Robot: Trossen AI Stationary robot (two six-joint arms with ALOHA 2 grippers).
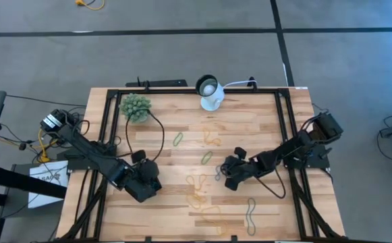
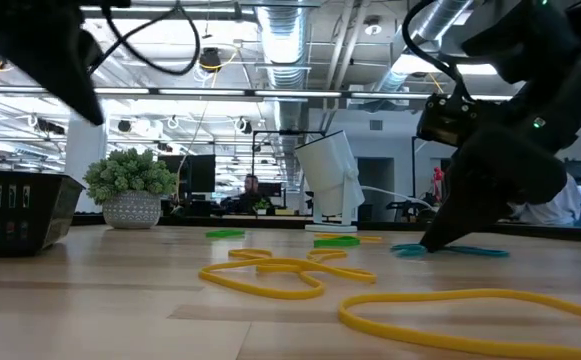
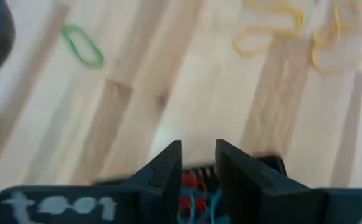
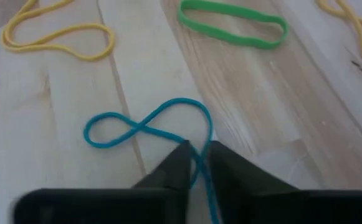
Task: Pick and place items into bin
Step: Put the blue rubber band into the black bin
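Note:
Thin rubber loops lie flat on the wooden table: yellow ones [image 1: 197,183], green ones [image 1: 207,157] and a teal one twisted into a figure eight [image 4: 144,127]. My right gripper [image 4: 197,157] is down at the table near its middle, closing on the teal loop's near end. My left gripper [image 3: 199,155] hovers above the black bin [image 3: 269,164] at the table's left. Its fingers stand a narrow gap apart with nothing between them. Red and teal loops [image 3: 193,190] lie inside the bin. My right gripper is closing on the teal loop at one end [image 4: 200,163], both strands running between the two fingertips. The fingers come slanting down from the table's right side, with their tips at the tabletop [image 2: 432,243]. The rest of the loop lies slack and flat on the wood.
A fuzzy green plant ball [image 1: 135,106] and a white round lamp-like device [image 1: 210,93] stand at the far edge. More loops lie toward the near edge, a greyish one [image 1: 251,216] and yellow ones [image 1: 212,214]. A black frame runs along the table's sides [image 1: 281,115].

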